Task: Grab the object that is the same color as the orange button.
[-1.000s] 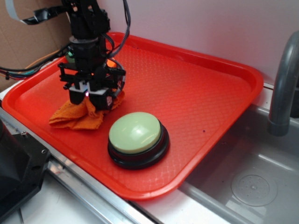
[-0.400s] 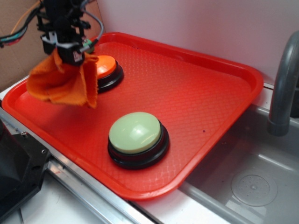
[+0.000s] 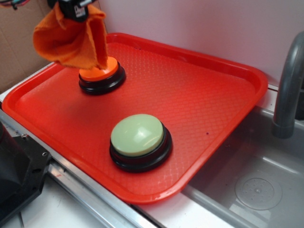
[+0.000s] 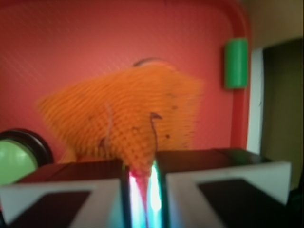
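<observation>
Jaws: mine (image 4: 141,183), pinched nearly closed on a gathered fold of the orange knitted cloth (image 3: 71,38); only a thin glowing slit shows between the two pads in the wrist view.
Cloth, position: hanging free in the air at the upper left of the exterior view, above the red tray (image 3: 204,90), its lower edge draped in front of the orange dome button (image 3: 100,75). Whether it brushes the dome, I cannot tell.
Orange button: on its black base at the back left of the tray, partly hidden by the cloth.
Green button (image 3: 138,137): pale dome, black base, near the tray's front edge, well apart from the cloth.
Green cylinder (image 4: 236,63): small, beside the tray's rim, wrist view only.
Task status: colour match grasped, by my judgement.
Risk, slip: only a narrow fold is held; loose knit could pull out under its own weight.
Risk, snag: the trailing hem could catch the orange button and drag it.
</observation>
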`<state>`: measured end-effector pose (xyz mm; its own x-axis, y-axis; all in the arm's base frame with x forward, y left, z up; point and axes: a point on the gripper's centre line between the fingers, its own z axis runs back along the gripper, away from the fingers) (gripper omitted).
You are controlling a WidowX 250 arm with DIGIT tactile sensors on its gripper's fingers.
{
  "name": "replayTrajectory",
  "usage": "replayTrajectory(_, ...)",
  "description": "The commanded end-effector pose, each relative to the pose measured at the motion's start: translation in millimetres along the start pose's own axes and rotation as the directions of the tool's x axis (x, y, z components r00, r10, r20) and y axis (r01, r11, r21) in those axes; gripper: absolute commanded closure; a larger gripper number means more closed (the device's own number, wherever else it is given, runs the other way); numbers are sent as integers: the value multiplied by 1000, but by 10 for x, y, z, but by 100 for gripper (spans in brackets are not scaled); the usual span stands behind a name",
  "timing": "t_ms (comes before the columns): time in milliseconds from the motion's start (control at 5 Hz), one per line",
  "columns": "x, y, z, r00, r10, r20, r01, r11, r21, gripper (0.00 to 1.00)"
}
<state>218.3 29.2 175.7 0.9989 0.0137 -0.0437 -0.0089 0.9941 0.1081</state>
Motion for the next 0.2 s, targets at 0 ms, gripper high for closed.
replayTrajectory(0,227,-152,344,990,-77,115,75,997,19,100)
